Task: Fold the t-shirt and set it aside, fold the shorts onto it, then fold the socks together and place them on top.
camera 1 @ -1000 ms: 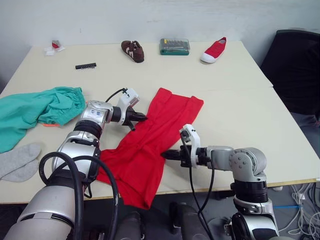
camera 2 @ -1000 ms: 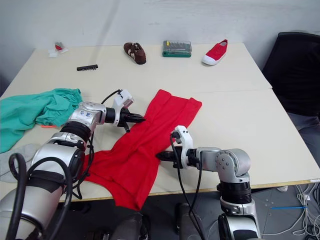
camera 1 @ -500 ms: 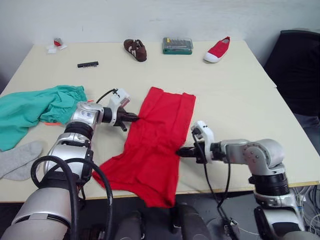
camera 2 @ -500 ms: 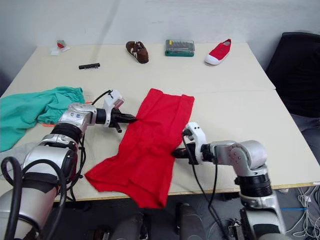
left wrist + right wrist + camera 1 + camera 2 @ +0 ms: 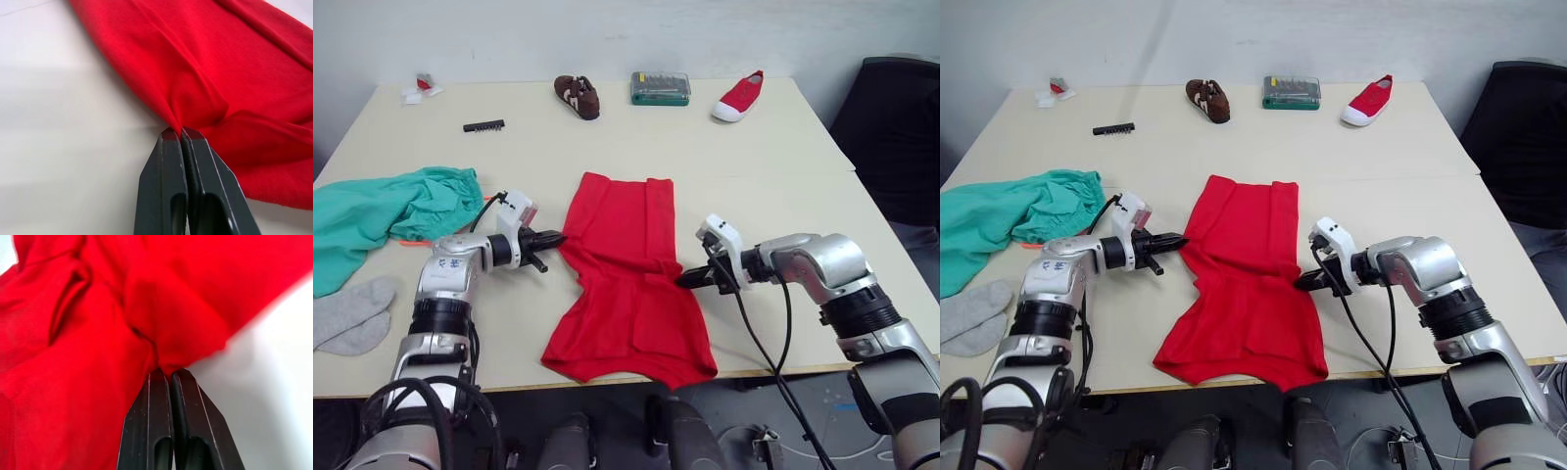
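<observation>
— Where is the t-shirt (image 5: 631, 284) lying?
— Mid-desk (image 5: 783, 166), drooping over the near edge. The left gripper (image 5: 551, 239) and right gripper (image 5: 683, 281) are each pinching a side fold, fingers pressed together.
— And around it?
— The shorts (image 5: 382, 211) and socks (image 5: 350, 313) are lying by the left edge; a case (image 5: 658, 88), probably holding bits, is sitting at the far edge.

You see a matt red cloth t-shirt (image 5: 631, 269), softly creased, at the frame's centre on a smooth, matt cream counter (image 5: 783, 176). Each hand's fingers (image 5: 171, 181) look like smooth dark matt plastic. At left lie thin teal fabric shorts (image 5: 386, 211) and soft grey knit socks (image 5: 350, 315).
</observation>
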Robot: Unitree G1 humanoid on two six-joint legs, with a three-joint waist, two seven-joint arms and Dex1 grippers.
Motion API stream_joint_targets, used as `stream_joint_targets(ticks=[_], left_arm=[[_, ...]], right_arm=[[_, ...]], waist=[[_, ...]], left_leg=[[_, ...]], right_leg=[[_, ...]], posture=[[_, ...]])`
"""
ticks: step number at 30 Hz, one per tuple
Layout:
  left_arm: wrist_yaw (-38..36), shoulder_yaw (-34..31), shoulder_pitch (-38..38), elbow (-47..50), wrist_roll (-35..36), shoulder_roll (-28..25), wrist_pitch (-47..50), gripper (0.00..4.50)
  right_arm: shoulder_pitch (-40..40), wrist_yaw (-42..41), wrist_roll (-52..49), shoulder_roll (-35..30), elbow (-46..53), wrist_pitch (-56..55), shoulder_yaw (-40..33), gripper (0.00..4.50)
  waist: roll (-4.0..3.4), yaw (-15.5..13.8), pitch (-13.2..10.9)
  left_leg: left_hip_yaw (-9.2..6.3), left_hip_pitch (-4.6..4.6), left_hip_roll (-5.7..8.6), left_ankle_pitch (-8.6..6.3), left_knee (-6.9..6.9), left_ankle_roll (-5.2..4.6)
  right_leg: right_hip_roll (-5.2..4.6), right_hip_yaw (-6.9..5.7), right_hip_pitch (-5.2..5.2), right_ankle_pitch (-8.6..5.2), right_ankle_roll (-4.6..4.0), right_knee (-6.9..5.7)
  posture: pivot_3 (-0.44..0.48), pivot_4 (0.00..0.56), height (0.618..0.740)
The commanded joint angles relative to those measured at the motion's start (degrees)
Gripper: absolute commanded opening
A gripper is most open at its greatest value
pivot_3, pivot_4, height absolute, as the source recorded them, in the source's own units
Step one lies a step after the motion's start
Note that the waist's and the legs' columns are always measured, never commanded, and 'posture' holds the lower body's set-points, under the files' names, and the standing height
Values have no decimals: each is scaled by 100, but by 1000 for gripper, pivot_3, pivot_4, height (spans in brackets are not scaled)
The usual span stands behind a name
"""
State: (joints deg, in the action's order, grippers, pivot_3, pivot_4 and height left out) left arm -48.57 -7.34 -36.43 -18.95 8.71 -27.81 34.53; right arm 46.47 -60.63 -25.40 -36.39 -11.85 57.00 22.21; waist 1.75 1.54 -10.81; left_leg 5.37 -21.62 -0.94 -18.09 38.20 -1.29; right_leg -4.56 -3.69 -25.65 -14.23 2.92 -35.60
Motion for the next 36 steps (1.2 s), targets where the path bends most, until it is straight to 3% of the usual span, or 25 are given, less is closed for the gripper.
stream_joint_targets(ticks=[1,7,8,11,15,17,20,25,29,36], left_arm=[[272,-174,83,823,277,-78,336,0],[318,-15,41,586,347,-101,194,0],[281,14,27,543,345,-141,180,210],[-108,232,-26,507,316,-401,5,926],[-799,433,73,734,364,-907,-398,2199],[-1493,534,346,870,207,-1455,-1501,2738],[-2263,529,720,758,142,-1957,-3483,3645],[-2965,624,1168,572,114,-2339,-5475,3645],[-3323,702,1607,665,284,-2358,-6817,3645],[-3333,1020,1944,157,174,-2295,-8469,3645]], right_arm=[[63,-365,254,-4,-42,-392,155,24],[-115,-202,340,113,-24,-782,-363,24],[-151,-152,342,127,19,-789,-442,7],[-351,9,244,42,437,-599,-754,618],[-649,171,260,-207,1080,-614,-1130,1987],[-1157,30,552,-762,1604,-1447,-1375,2585],[-2127,-296,1073,-1553,2070,-3260,-1657,2604],[-3181,-549,1439,-1826,2119,-5666,-2046,2604],[-3788,-771,1770,-1824,1869,-7911,-2043,2604],[-4133,-640,2291,-1702,1383,-9964,-1645,2604]], waist=[[0,-8,0],[0,-12,0],[0,-9,0],[-1,5,-1],[-4,3,-3],[-6,-7,-4],[-12,-46,-6],[-13,-54,-8],[-16,-48,-9],[-16,-71,-10]], left_leg=[[-2,1,0,0,0,0],[-3,11,2,1,-1,4],[-3,11,2,6,-1,13],[-3,11,0,16,-4,34],[-3,12,-1,14,-11,40],[-4,10,-1,13,-13,42],[-5,9,-1,-3,-31,48],[15,13,-4,-20,-25,31],[21,19,-10,-20,-25,27],[25,41,-9,-21,-14,-7]], right_leg=[[0,0,1,0,0,4],[-3,-1,4,0,-1,7],[-3,-1,4,0,-1,6],[-2,-2,2,0,-3,7],[-2,-1,0,-3,-8,9],[-2,-3,-1,-5,-11,12],[-1,-9,-1,-11,-18,46],[-1,-13,11,-8,-12,67],[7,-12,14,-8,-10,64],[6,-4,31,-1,-5,50]], posture=[[0,150,740],[0,150,740],[0,150,740],[0,150,740],[0,150,740],[0,150,740],[0,150,740],[0,150,740],[0,150,740],[0,150,740]])
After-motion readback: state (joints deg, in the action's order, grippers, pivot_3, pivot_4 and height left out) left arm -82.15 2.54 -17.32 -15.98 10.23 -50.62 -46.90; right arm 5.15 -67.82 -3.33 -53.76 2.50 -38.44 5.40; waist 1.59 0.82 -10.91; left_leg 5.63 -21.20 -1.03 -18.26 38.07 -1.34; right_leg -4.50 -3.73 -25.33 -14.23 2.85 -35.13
